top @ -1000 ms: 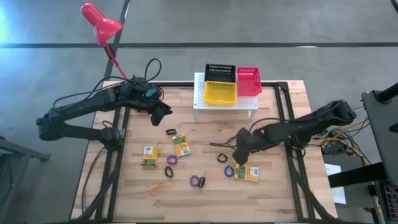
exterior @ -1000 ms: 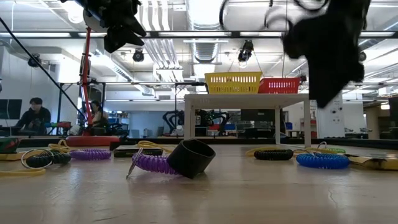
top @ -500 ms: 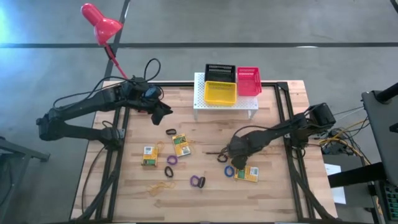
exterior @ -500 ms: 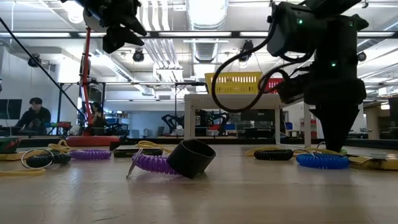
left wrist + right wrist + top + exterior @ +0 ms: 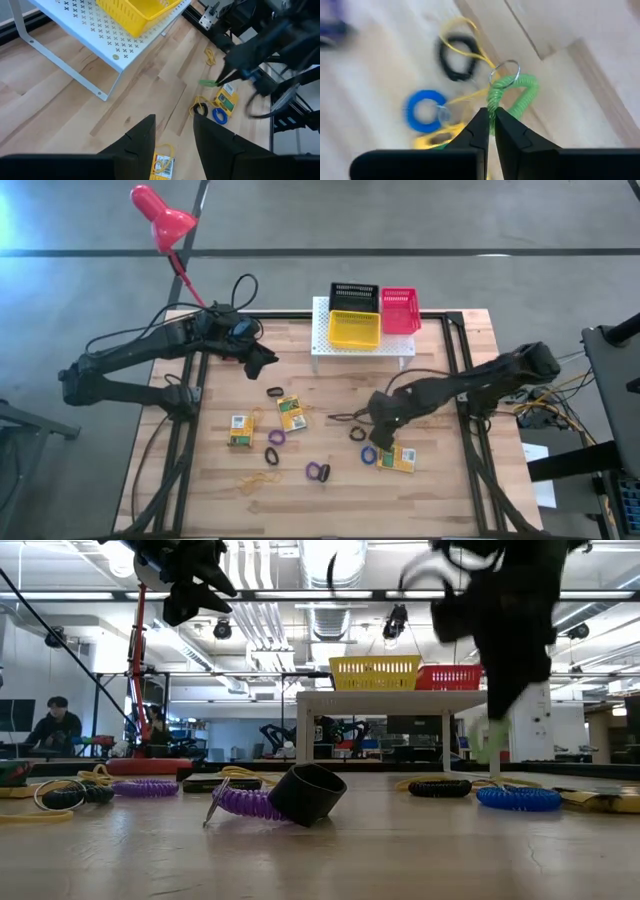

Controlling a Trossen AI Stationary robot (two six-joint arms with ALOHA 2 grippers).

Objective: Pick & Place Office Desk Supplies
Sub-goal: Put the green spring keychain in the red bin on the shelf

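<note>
Right tool (image 5: 491, 131) pinching green coil (image 5: 512, 94), mid-table.

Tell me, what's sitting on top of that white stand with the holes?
On the white stand sit three small trays: a yellow tray in front, a black tray behind it, and a red tray beside them. The stand's top beneath them is hidden.

Table (image 5: 330, 385) pale matt wood planks; stand (image 5: 322, 340) white perforated metal; trays (image 5: 355, 330) plastic mesh.
</note>
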